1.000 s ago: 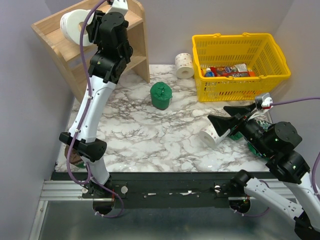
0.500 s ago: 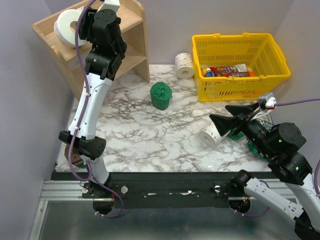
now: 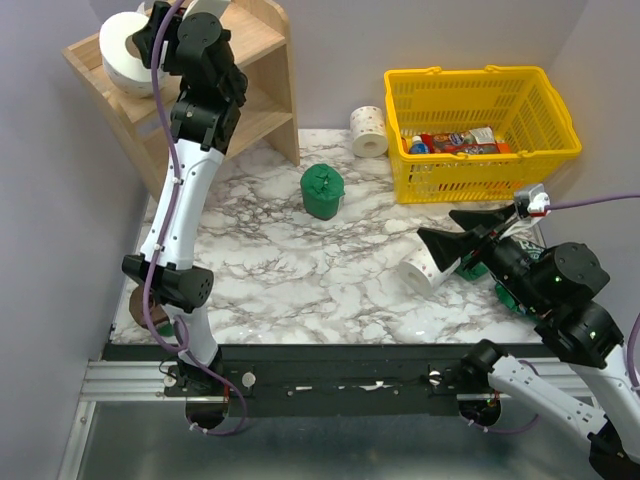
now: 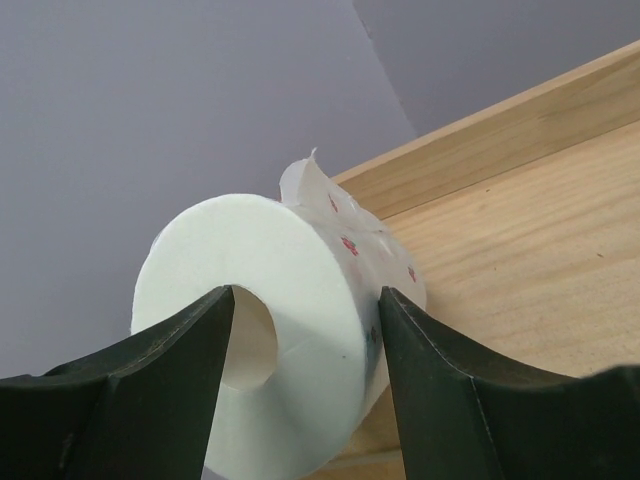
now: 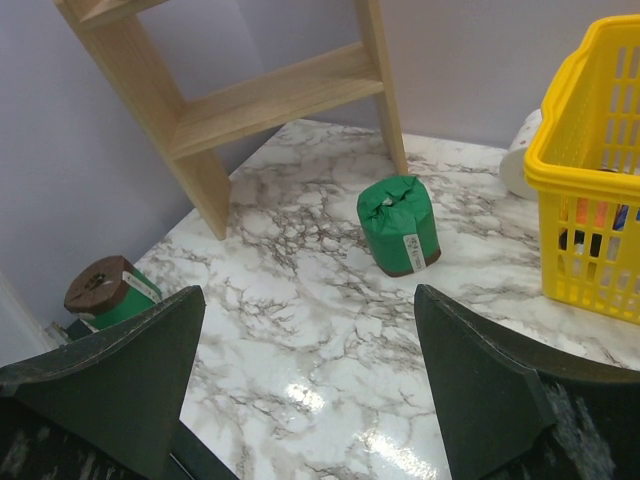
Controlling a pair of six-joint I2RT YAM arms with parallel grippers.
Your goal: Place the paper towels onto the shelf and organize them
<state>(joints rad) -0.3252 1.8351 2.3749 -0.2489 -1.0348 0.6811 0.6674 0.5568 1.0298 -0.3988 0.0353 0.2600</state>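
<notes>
Releasing the white spotted roll (image 4: 300, 250) from the left gripper (image 4: 305, 300) at the wooden shelf's (image 4: 520, 230) top board — probably to set it there — with the right gripper (image 5: 308, 295) splayed, empty.

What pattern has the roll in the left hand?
White roll with small pink-red spots; left wrist view shows it best.

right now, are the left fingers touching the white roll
Touching. The left wrist view shows the white roll loosely between both left fingers, with a gap visible at the roll's core.
</notes>
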